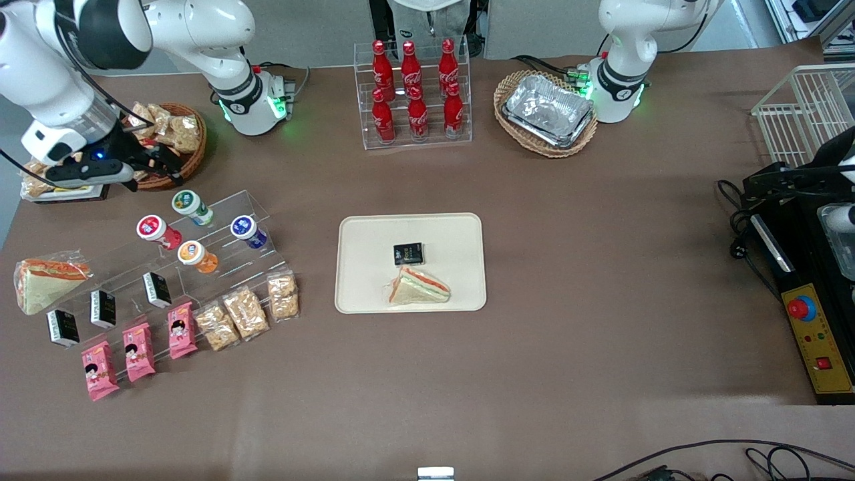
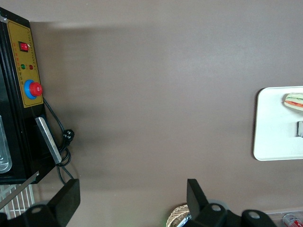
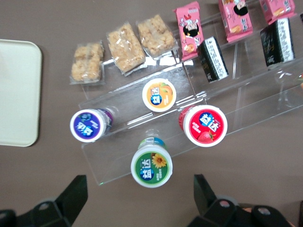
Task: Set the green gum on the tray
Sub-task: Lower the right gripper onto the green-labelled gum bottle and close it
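The gripper (image 1: 159, 166) hangs above the table at the working arm's end, over the edge of a wicker basket (image 1: 190, 157) of snack packs and farther from the front camera than the clear stepped stand (image 1: 200, 257). Its fingers (image 3: 71, 196) are spread wide with nothing between them, and in the wrist view the green gum (image 3: 151, 166) sits just off the gap between them.

The green gum (image 1: 192, 206) stands upright on the top step of the stand, the step farthest from the front camera. The red gum stands on the same step, and one step nearer stand the blue gum and the orange gum (image 1: 194, 255). None of the four touch.

The tray (image 1: 361, 230) lies flat at mid-table, well apart from the stand toward the parked arm's end. On it rest a small black box (image 1: 408, 254) and, just nearer the camera, a wrapped sandwich (image 1: 419, 287). Its edge also shows in the wrist view (image 3: 16, 94).

Black boxes (image 1: 102, 308), pink packs (image 1: 139, 351) and crisp-rice packs (image 1: 246, 312) fill the lower steps. Another sandwich (image 1: 45, 283) lies beside the stand
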`<state>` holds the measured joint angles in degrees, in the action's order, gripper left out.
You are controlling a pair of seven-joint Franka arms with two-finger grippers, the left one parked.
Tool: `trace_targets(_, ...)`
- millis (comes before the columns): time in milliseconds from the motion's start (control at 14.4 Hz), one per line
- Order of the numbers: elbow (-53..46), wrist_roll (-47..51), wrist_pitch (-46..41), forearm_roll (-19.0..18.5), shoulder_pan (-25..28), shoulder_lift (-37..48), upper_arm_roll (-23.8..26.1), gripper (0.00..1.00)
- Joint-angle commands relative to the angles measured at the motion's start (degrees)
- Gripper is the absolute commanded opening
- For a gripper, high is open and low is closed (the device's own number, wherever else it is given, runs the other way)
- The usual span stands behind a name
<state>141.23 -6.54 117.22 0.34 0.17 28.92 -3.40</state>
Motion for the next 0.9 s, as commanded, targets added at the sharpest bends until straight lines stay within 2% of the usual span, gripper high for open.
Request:
trace_targets(0,9.5,-0.9,9.4,-0.9,-1.2,2.6,-0.2,1.00)
trace_targets(623,20.8,-0.9,23.0,-0.9,-1.8,2.9,-0.1,1.00)
trace_targets(692,21.4,-0.8,23.8,-0.9,-1.8,2.8,-0.1,0.94)
trace_targets(831,21.4,-0.8,23.8,-0.9,-1.8,2.6,-0.1,0.64)
